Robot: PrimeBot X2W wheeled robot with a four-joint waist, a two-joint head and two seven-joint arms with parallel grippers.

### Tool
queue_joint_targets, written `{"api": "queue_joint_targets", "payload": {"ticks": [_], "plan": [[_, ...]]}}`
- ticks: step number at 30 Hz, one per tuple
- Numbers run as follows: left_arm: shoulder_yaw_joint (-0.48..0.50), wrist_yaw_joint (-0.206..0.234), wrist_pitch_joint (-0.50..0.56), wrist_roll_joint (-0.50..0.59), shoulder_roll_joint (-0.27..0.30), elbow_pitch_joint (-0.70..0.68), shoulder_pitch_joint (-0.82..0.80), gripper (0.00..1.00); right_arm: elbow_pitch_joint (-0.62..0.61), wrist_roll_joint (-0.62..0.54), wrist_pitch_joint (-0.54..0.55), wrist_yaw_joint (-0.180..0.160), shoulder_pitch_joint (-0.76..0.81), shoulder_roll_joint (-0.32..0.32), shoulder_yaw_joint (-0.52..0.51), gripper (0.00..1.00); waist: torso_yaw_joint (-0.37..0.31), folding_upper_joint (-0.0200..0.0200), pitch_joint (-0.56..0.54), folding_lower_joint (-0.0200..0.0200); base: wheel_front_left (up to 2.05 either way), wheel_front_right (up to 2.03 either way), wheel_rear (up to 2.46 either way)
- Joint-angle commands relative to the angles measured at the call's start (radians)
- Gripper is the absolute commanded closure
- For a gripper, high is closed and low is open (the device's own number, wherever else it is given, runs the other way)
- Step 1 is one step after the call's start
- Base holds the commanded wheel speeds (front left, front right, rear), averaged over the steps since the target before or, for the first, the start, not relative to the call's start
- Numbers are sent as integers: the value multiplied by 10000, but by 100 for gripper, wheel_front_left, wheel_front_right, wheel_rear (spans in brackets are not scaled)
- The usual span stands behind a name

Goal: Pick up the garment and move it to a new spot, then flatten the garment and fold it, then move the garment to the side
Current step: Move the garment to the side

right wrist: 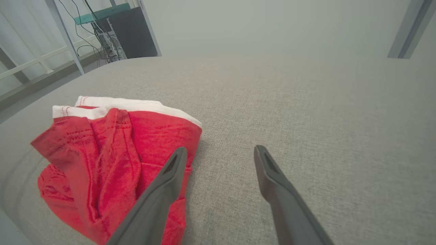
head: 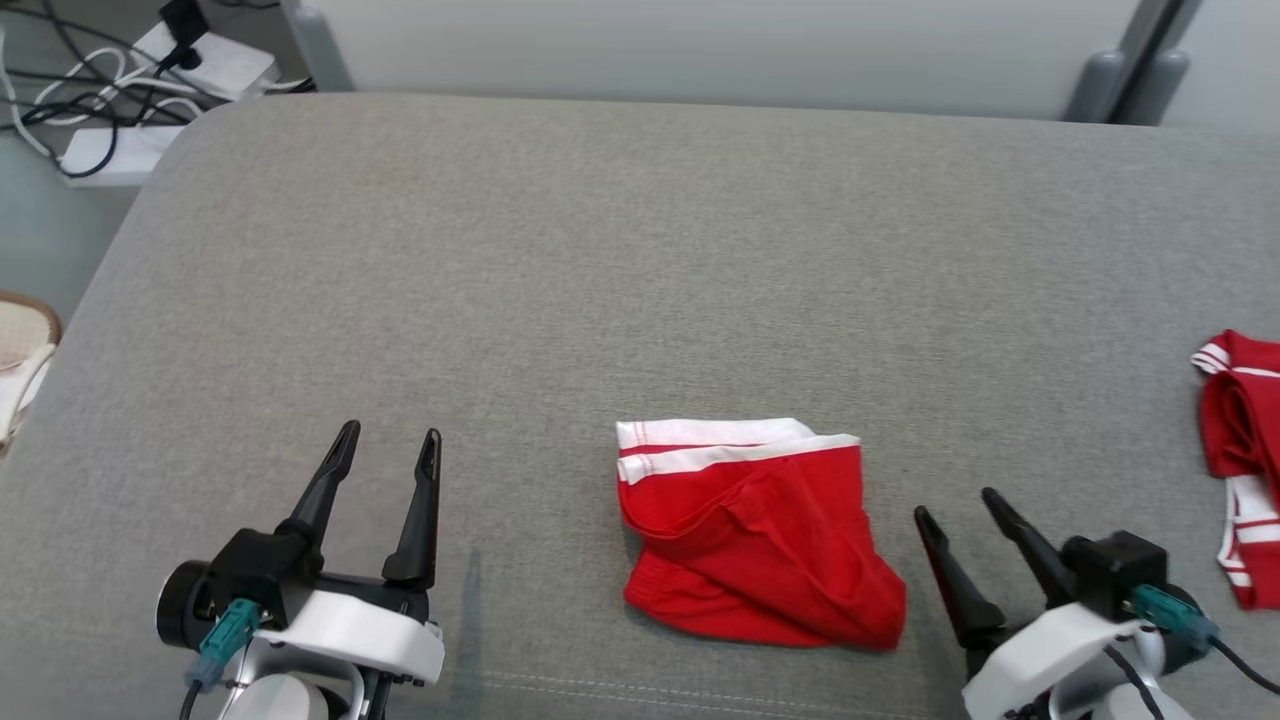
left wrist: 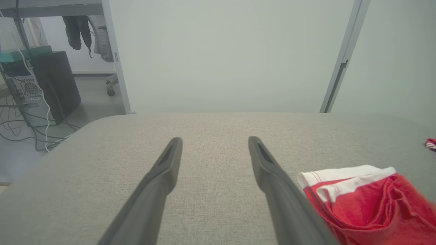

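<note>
A red garment (head: 755, 535) with a white band along its far edge lies folded near the front of the grey padded table (head: 640, 280). It also appears at the lower right of the left wrist view as the garment (left wrist: 368, 200) and at the left of the right wrist view as the garment (right wrist: 112, 160). My left gripper (head: 390, 445) is open and empty, well to the garment's left. My right gripper (head: 955, 505) is open and empty, just off the garment's right edge. Open jaws also show for the left gripper (left wrist: 214, 141) and the right gripper (right wrist: 219, 151).
A second red and white cloth (head: 1240, 450) lies at the table's right edge. Cables and power strips (head: 130, 90) sit on the floor beyond the far left corner. A woven basket (head: 20, 350) stands off the left side. A pale wall panel runs behind the table.
</note>
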Motion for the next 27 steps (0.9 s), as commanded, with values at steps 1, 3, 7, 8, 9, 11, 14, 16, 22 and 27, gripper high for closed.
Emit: {"api": "queue_joint_targets", "payload": {"ticks": [1,3,7,8,9,11,14,16,22,27], "plan": [[283,-33,-101,20,111,-240,-491,0,-53,249,40,2,-346,-164,357,0,234,0,157,0,0,0,0],[253,-45,-101,-6,62,-228,-541,0,321,714,138,2,-711,-287,994,0,410,0,240,0,0,0,0],[226,-68,-101,-32,-28,-180,-579,0,1109,2038,499,2,-1472,-496,2212,0,736,0,407,0,0,0,0],[225,-73,-101,-37,-45,-175,-591,0,1244,2281,604,2,-1610,-549,2417,0,789,0,437,0,0,0,0],[224,-77,-101,-33,-58,-170,-603,0,1375,2531,779,2,-1730,-590,2653,0,827,0,464,0,0,0,0],[235,-85,-101,-34,-82,-171,-633,0,1552,3084,1096,2,-1955,-656,3045,0,885,0,526,0,0,0,0],[269,-88,-101,-19,-111,-165,-672,0,1729,3878,1610,2,-2240,-793,3552,0,932,0,591,0,0,0,0],[302,-86,-101,-10,-129,-173,-689,0,1674,4431,1914,2,-2378,-876,3858,0,927,0,623,0,0,0,0],[392,-97,-101,39,-167,-188,-662,0,1114,5133,1736,2,-2863,-1521,4330,100,744,0,593,0,0,0,0],[410,-153,-101,85,-185,-251,-605,0,204,5042,1424,2,-3149,-2360,4379,100,252,0,526,0,0,0,0]]}}
